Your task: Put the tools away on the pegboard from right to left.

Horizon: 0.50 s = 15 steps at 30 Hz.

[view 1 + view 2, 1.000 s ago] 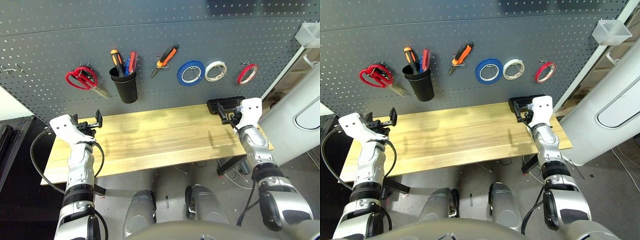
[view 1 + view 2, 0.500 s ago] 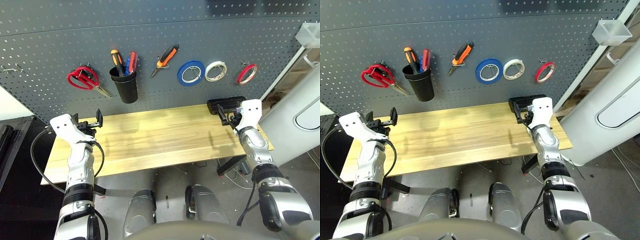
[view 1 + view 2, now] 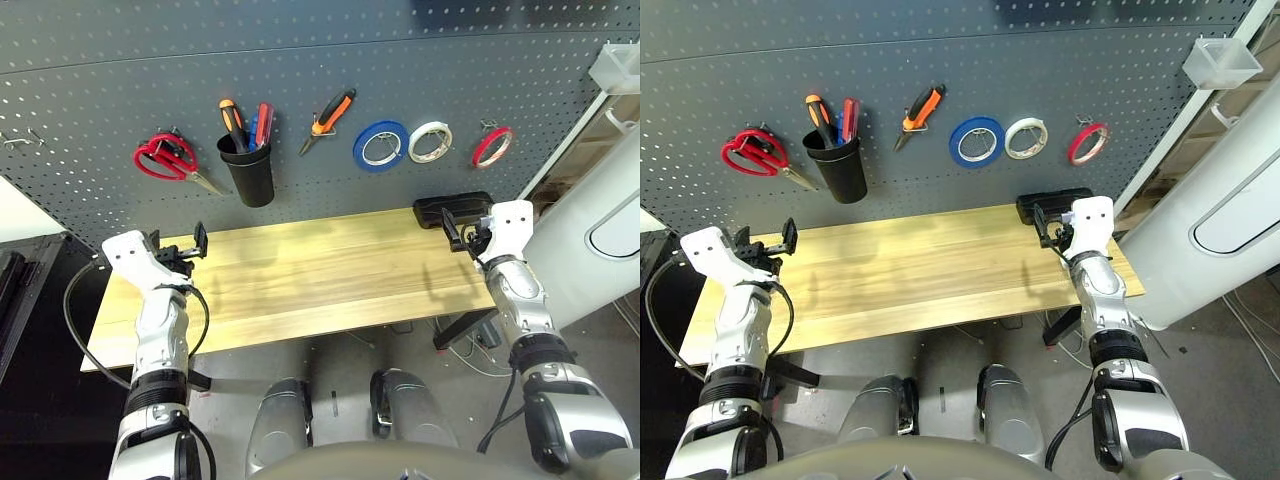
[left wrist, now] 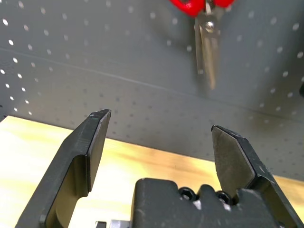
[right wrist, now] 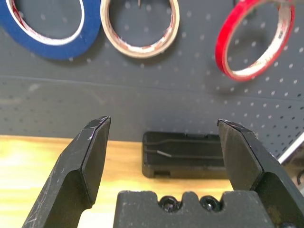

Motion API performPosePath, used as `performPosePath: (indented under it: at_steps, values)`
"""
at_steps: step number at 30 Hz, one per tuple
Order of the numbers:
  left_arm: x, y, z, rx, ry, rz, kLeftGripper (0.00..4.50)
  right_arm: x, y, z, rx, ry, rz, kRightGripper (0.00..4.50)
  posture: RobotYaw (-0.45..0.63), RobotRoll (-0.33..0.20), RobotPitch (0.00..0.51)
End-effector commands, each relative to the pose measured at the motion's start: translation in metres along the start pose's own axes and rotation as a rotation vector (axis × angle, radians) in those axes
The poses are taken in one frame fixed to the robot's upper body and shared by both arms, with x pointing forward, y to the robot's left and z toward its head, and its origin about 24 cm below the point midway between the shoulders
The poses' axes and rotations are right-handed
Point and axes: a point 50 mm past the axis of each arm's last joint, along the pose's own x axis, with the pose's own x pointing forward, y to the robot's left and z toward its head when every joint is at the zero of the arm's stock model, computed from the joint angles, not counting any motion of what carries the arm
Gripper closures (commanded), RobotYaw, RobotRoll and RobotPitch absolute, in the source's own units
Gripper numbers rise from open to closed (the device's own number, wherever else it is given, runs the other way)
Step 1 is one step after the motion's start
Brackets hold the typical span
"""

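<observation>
Left eye view: large dark grey pegboard [image 3: 300, 60] already holds red-handled scissors [image 3: 165, 160], pliers [image 3: 330, 108], screwdriver [image 3: 263, 122] in black cup [image 3: 250, 172], red tape ring [image 3: 494, 147]; left gripper [image 3: 190, 243], right gripper [image 3: 462, 230] gape empty, so task appears finished, arms may rest.

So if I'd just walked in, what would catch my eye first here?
Probably the splashes of colour on the dark pegboard: red-handled scissors at the left, a black cup holding screwdrivers, orange-and-black pliers, then blue, white and red tape rings running to the right. Below, the left gripper and right gripper hang open over a wooden table, holding nothing.
</observation>
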Motion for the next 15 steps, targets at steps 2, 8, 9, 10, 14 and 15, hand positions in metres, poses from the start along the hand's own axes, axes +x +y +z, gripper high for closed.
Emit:
performPosePath:
  at_steps: [2, 8, 9, 10, 14, 15]
  values:
    - [0.002, 0.005, 0.012, -0.001, -0.053, 0.031, 0.04, 0.005, 0.004, -0.001, -0.006, 0.023, 0.03, 0.0, -0.02, 0.0, 0.041]
    - [-0.003, 0.006, 0.004, -0.004, -0.029, 0.038, 0.04, 0.005, 0.009, -0.004, 0.002, 0.032, 0.065, 0.0, 0.02, 0.0, 0.033]
    - [-0.006, 0.005, 0.0, -0.003, -0.018, 0.039, 0.04, 0.007, 0.009, -0.001, 0.005, 0.017, 0.062, 0.0, 0.02, 0.0, 0.032]
    - [-0.009, 0.006, -0.002, -0.002, -0.012, 0.04, 0.04, 0.009, 0.009, 0.001, 0.007, 0.011, 0.055, 0.0, 0.02, 0.0, 0.031]
    - [-0.01, 0.005, 0.002, -0.011, -0.031, 0.052, 0.04, 0.008, 0.007, -0.004, -0.001, 0.045, 0.056, 0.0, 0.03, 0.0, 0.03]
    - [-0.008, 0.006, 0.004, -0.012, -0.036, 0.055, 0.04, 0.007, 0.007, -0.007, -0.006, 0.062, 0.059, 0.0, 0.03, 0.0, 0.03]
